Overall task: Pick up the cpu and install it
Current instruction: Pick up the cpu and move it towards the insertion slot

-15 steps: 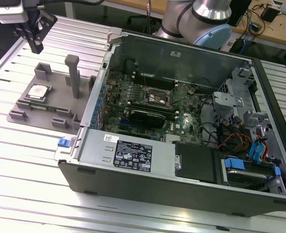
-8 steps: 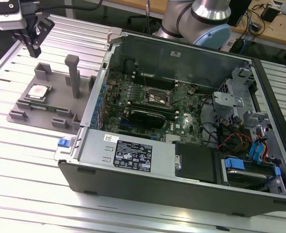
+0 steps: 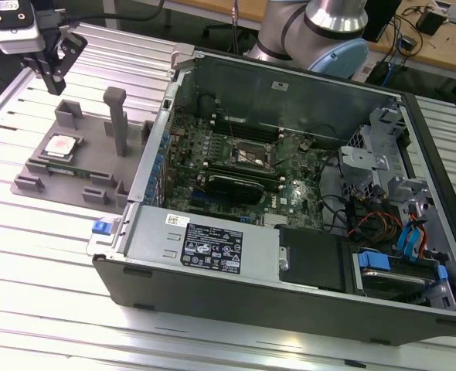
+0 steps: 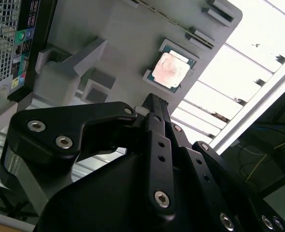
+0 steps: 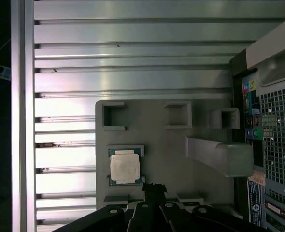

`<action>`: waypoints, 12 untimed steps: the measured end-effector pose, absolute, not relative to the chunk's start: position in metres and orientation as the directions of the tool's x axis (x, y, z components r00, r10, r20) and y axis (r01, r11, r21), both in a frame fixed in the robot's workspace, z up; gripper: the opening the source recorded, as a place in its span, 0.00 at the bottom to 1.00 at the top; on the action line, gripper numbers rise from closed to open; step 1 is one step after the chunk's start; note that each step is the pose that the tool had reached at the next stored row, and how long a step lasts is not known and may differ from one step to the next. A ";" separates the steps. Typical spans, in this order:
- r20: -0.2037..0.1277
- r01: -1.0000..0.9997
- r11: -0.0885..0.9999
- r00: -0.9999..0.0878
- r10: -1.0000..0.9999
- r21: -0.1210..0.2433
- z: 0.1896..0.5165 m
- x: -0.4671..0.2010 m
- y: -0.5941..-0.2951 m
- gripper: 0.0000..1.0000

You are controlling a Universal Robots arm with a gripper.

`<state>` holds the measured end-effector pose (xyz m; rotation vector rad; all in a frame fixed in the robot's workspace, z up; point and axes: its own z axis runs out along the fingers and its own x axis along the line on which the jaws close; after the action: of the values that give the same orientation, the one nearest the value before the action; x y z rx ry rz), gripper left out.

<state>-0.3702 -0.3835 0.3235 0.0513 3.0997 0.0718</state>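
Exterior view: end effector (image 3: 56, 83) hangs pointing straight down over the far end of the grey fixture (image 3: 96, 166) on the table (image 3: 58, 255). The cpu (image 3: 61, 146) lies flat in its recess below and a little nearer the camera, apart from the tips and outside the open computer case (image 3: 212, 255). Second wrist view: fingers read as pressed together on nothing, with the cpu (image 4: 171, 71) just past the tip. First wrist view: cpu (image 5: 125, 167) sits square to the fixture edges, near the tip but off to one side, not under it.
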 end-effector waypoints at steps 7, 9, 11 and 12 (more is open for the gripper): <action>-0.040 0.032 0.998 -0.999 0.034 0.047 0.323 -0.370 -0.384 0.11; -0.040 0.032 0.998 -0.999 0.034 0.047 0.323 -0.370 -0.383 0.11; -0.040 0.032 0.998 -0.999 0.034 0.047 0.323 -0.370 -0.383 0.11; -0.040 0.032 0.998 -0.999 0.034 0.047 0.323 -0.370 -0.383 0.11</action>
<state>-0.3704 -0.3833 0.3231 0.0514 3.0995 0.0719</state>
